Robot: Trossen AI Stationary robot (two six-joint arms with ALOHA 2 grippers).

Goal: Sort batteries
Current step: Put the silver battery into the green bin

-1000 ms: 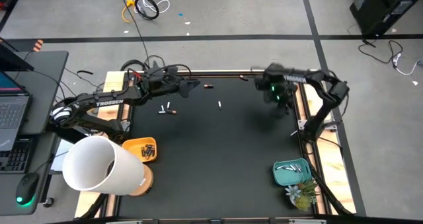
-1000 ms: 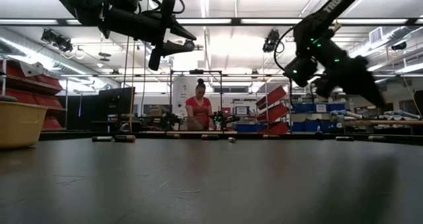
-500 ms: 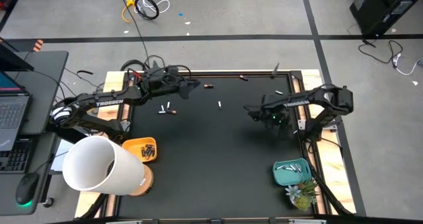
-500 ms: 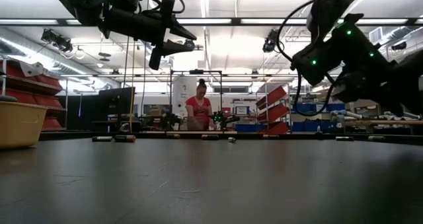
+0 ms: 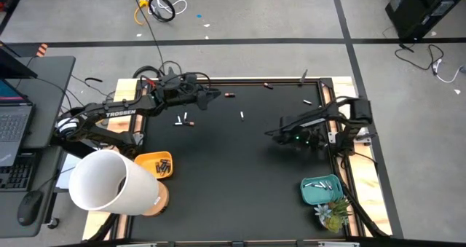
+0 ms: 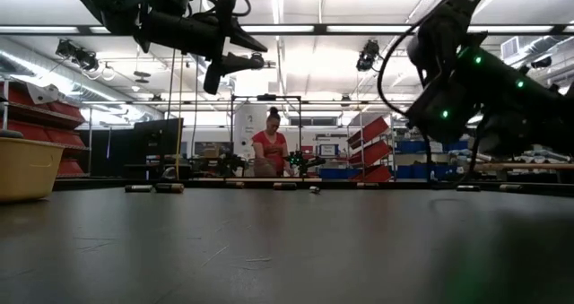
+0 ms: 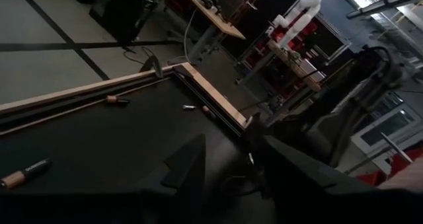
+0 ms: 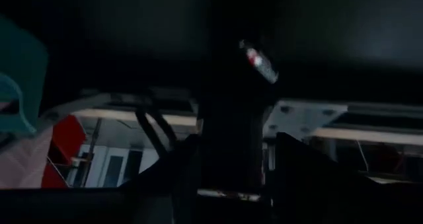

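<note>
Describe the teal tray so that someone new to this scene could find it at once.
In the high view, go to the black table's near right corner, below the right arm. The teal tray sits there beside a small green plant, holding pale batteries. The other tray, orange, is across on the left and holds dark ones.

The high view looks straight down from well above on the whole black table (image 5: 233, 167) and both arms; the low view sits at tabletop height, facing level across the mat into the room; each wrist view looks forward past its own dark fingers (image 7: 188, 164), close to them; beyond the left fingers lies the table's far wooden edge (image 7: 211, 95), which the high view also shows.
</note>
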